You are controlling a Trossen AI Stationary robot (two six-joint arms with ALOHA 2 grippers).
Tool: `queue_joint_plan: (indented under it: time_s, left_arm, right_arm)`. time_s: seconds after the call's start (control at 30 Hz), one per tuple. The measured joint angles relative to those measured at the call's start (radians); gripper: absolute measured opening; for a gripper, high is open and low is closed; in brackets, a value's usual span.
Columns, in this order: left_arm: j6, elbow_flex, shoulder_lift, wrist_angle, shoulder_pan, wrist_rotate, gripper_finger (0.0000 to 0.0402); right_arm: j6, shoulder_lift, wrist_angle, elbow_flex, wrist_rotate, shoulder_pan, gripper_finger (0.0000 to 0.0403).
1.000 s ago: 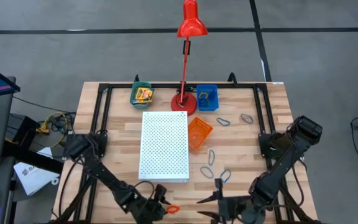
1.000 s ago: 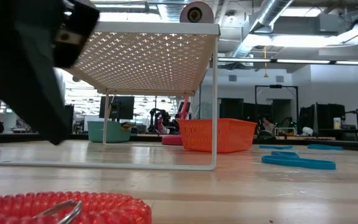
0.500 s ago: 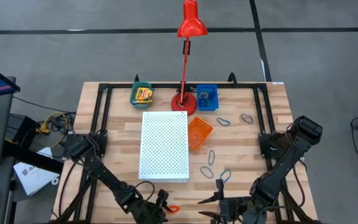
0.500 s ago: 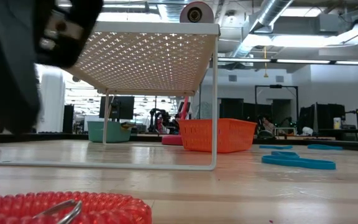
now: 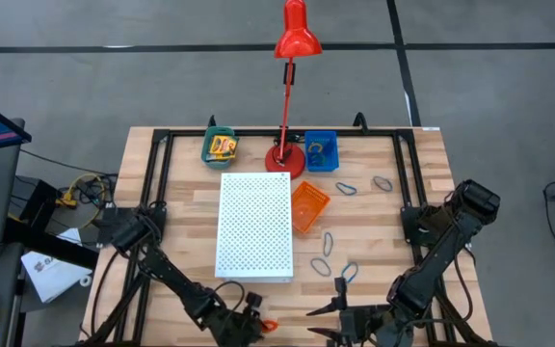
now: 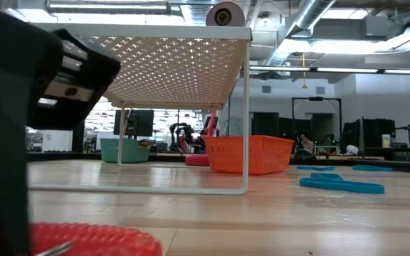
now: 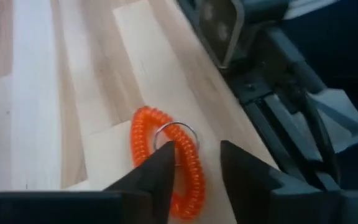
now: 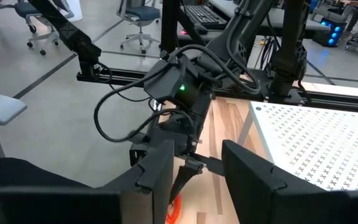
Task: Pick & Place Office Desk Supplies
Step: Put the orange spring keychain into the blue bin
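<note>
The table [image 5: 181, 207] is pale butcher-block wood in long planks, framed by black rails, standing on grey floor; the low view looks into a workshop with exposed ducts and monitors. At its centre stands the white perforated board [image 5: 255, 226], a metal shelf on thin legs. At 12 o'clock rises the red desk lamp [image 5: 292, 58] on its round base. Beside it sit a green bin [image 5: 220, 146] holding a yellow printed box [image 5: 223, 146], and a blue bin [image 5: 320, 150]. A ribbed orange basket [image 5: 307, 206] lies at the board's 3 o'clock edge. Thin blue and grey loops [image 5: 324, 243] lie scattered toward 4 o'clock.

At 6 o'clock, the left hand [image 5: 251, 314] is over the table edge, fingers [image 7: 160, 174] parted, straddling the orange coiled loop [image 7: 166, 155] with its metal ring; I cannot tell whether they touch it. The right hand [image 5: 338, 310] waits just beside it, fingers spread and released.
</note>
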Motion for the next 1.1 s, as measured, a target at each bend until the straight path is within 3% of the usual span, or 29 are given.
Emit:
queue_joint_plan:
  time_s: [0.13, 0.2, 0.5, 0.7, 0.83, 1.1]
  left_arm:
    - [-0.045, 0.000, -0.003, -0.018, 0.005, -0.020, 0.0035]
    - [-0.040, -0.003, -0.012, -0.030, -0.004, -0.033, 0.0017]
    - [0.050, -0.005, -0.190, -0.107, -0.076, -0.255, 0.0014]
    - [0.213, -0.005, -0.341, -0.064, -0.072, -0.284, 0.0012]
    - [0.333, -0.005, -0.434, -0.053, -0.021, -0.272, 0.0012]
    - [0.417, -0.035, -0.534, -0.051, 0.163, -0.044, 0.0011]
  right_arm:
    - [0.004, 0.001, 0.004, 0.000, 0.000, 0.000, 0.0132]
    - [0.004, 0.003, 0.007, 0.000, 0.000, 0.000, 0.0132]
    - [-0.005, 0.004, -0.027, 0.000, 0.000, -0.003, 0.0132]
    - [-0.148, 0.004, -0.078, -0.031, -0.001, -0.031, 0.0133]
    - [-0.300, 0.004, -0.070, -0.047, 0.000, -0.062, 0.0139]
    - [-0.644, 0.004, 0.043, -0.046, 0.005, -0.125, 0.0181]
